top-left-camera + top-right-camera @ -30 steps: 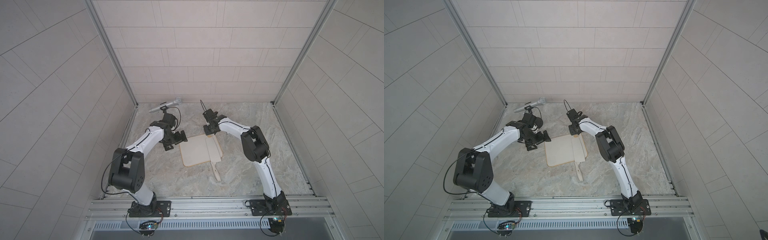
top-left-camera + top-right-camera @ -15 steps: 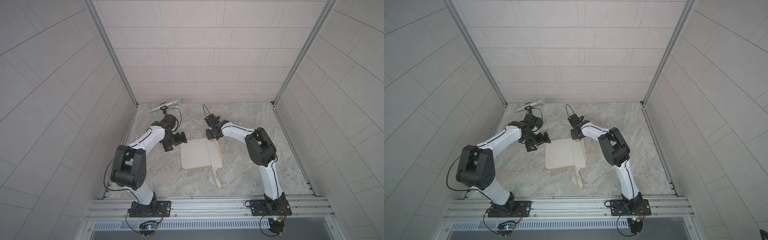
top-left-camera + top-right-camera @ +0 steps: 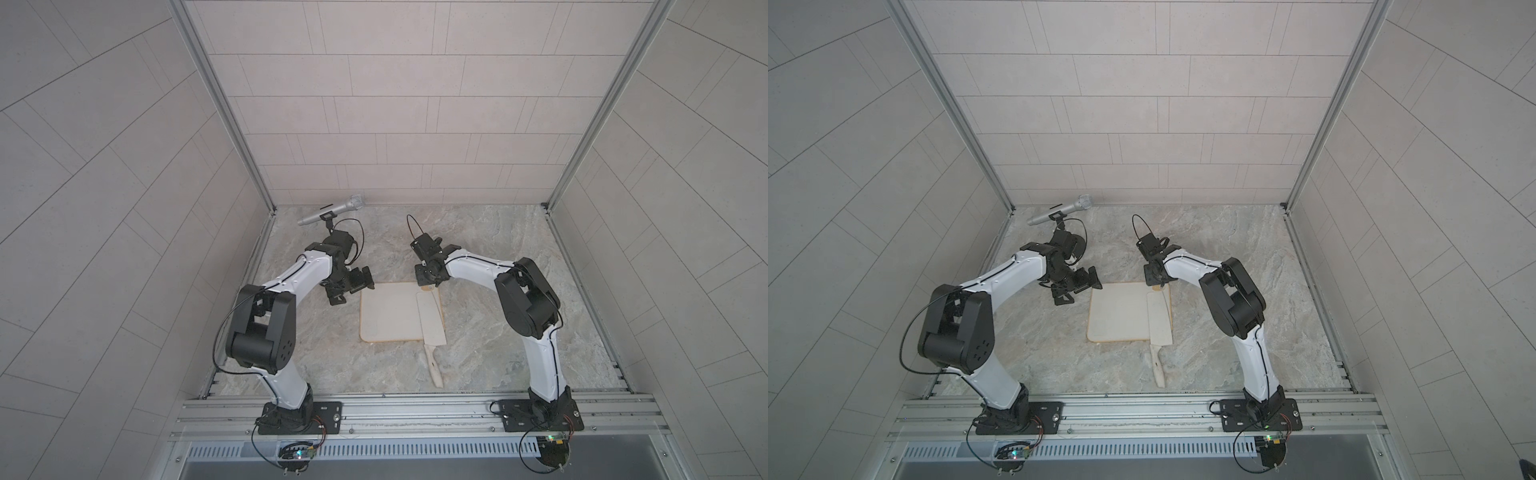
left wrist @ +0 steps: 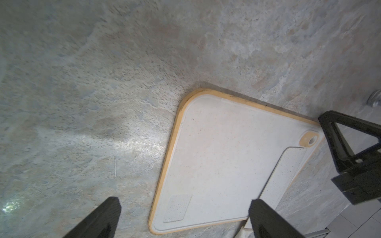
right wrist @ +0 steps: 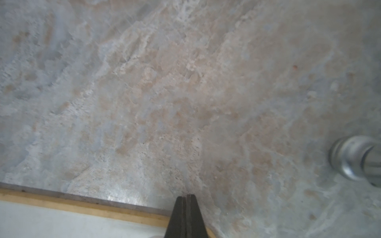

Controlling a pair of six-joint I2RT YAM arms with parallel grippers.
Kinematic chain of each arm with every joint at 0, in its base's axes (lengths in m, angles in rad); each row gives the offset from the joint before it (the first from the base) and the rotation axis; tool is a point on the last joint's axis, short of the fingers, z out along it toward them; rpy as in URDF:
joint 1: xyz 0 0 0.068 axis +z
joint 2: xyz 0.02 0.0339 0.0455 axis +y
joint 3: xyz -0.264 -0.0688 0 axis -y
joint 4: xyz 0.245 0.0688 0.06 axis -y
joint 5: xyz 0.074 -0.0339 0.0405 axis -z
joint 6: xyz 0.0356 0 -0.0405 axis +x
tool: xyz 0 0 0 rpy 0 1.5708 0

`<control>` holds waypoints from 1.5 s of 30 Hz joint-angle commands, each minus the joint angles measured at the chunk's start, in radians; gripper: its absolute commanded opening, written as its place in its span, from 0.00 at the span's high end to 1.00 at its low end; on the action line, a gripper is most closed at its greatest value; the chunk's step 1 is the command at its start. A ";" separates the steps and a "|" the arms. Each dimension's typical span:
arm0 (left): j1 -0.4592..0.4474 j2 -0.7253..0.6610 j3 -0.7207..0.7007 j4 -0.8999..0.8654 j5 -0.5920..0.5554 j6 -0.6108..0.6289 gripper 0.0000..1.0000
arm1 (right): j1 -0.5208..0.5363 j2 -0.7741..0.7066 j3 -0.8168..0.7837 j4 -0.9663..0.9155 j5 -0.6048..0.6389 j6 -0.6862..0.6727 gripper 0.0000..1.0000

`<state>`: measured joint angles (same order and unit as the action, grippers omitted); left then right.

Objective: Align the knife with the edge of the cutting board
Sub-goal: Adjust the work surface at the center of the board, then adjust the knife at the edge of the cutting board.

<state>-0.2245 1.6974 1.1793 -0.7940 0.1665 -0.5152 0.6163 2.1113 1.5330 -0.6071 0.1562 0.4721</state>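
A: Setting?
B: Pale grey tiled walls (image 3: 395, 104) on three sides. The tabletop (image 3: 490, 249) is marbled grey-beige with a stone look and a faint sheen.

A: Count?
B: One cutting board (image 3: 388, 311), one knife (image 3: 431, 336), one microphone (image 3: 332, 210). Two white-and-black arms (image 3: 307, 274), one gripper each.

A: Board?
B: Flat rounded rectangle, cream-white, finely speckled, thin tan rim. One small hole (image 4: 311, 140) in a tan ring at its far corner on the right arm's side. One stippled square patch (image 4: 177, 208) at the near corner on the left arm's side.

A: Knife?
B: Cleaver shape. The broad rectangular whitish blade (image 3: 428, 316) lies flat on the board, along the rim on the right arm's side and roughly parallel to it. Its tip is just short of the hole. The pale cream handle (image 3: 434, 365) juts past the board's near edge onto the tabletop.

A: Grippers?
B: The left gripper (image 3: 353, 291) has jaws wide apart with nothing between them, just off the board's far corner. The right gripper (image 5: 186, 204) has jaws pressed together, empty, tip at the far rim near the hole. Contact: cannot tell.

A: Microphone?
B: Silver cylinder, mesh head, well beyond the board's far edge.
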 commanded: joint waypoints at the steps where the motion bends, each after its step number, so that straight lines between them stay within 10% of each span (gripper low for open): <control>1: 0.004 0.015 0.026 -0.029 -0.009 0.020 0.00 | 0.014 -0.078 0.042 -0.101 -0.006 -0.008 0.95; 13: 0.003 0.012 0.022 -0.024 0.003 0.021 0.00 | 0.096 -0.401 -0.102 -0.159 -0.025 -0.004 0.16; 19: 0.003 0.037 0.018 -0.013 0.040 0.015 0.00 | 0.180 -0.604 -0.322 -0.142 -0.049 0.092 0.01; 45: -0.104 0.145 0.015 -0.033 0.022 0.002 0.00 | 0.715 -0.650 -0.745 0.030 0.112 0.588 0.26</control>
<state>-0.3229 1.8389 1.1847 -0.7979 0.2047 -0.5087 1.3102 1.4273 0.7959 -0.6235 0.2367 0.9981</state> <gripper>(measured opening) 0.994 0.740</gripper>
